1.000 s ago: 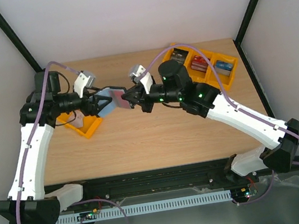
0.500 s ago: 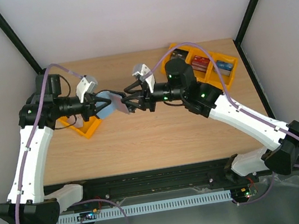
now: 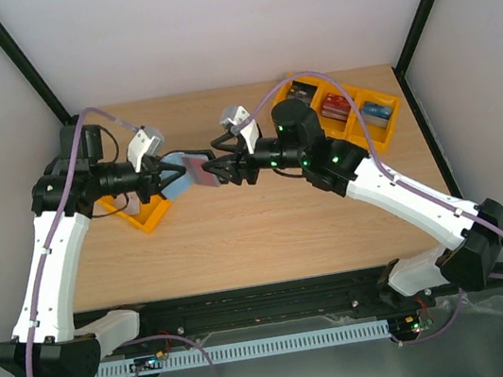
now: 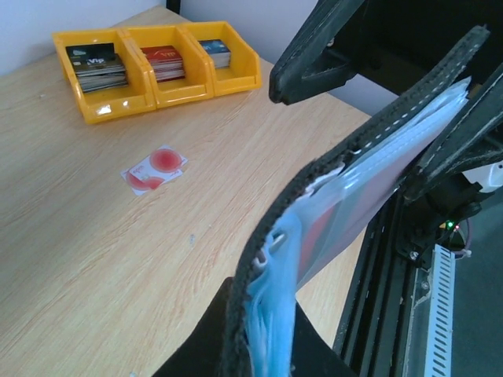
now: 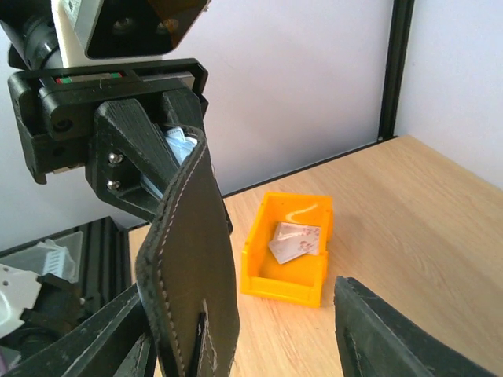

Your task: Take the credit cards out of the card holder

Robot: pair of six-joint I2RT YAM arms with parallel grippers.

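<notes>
Both arms reached inward over the middle of the wooden table [image 3: 268,234], their wrists nearly level and pointed at each other. The left arm [image 3: 52,258] rose from its base, bent at the elbow and stretched to the right. Its left gripper [image 3: 171,174] was clamped tight on one end of the card holder [image 3: 191,168], holding it up in the air, clear of the table. The right arm [image 3: 406,197] ran up and leftward from its base, with the right gripper [image 3: 218,170] meeting the holder's free end. Its jaws stood wide apart. In the right wrist view the holder's black stitched cover hung between the two fingers [image 5: 377,338], close beside one and well apart from the other, so nothing was pinched there. From the left wrist the holder appeared edge-on, its black cover backed by blue-grey clear pockets with a reddish patch showing through the plastic. One pale credit card [image 4: 155,169] with red round marks lay flat on the bare wood, well apart from the three-part yellow tray [image 4: 145,67] at the far right corner. That tray held separate stacks of dark, red and blue cards. Below the left gripper sat a small yellow bin [image 5: 287,251], and more pale credit cards [image 5: 295,239] rested at a tilt inside it.
</notes>
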